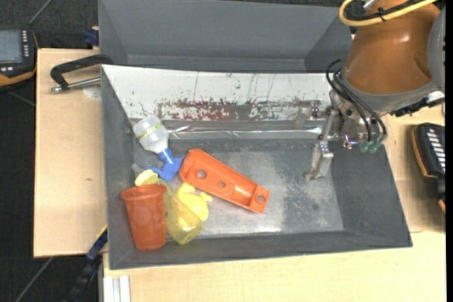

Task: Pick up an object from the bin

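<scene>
My gripper (318,165) hangs low over bare bin floor at the right side of the bin, with nothing seen in it. The nearest loose thing is a long orange plastic piece with holes (221,184), lying aslant in the middle of the floor, well to the gripper's left. Beyond it at the front left lie a crumpled yellow thing (187,213) and a red-orange cup (145,216) on its side.
A clear, whitish bottle-like piece (149,133) joined to a blue part (168,166) lies by the left wall, behind the cup. The arm with its orange cover and cables reaches in over the right rim. Bare floor lies between the orange piece and the gripper.
</scene>
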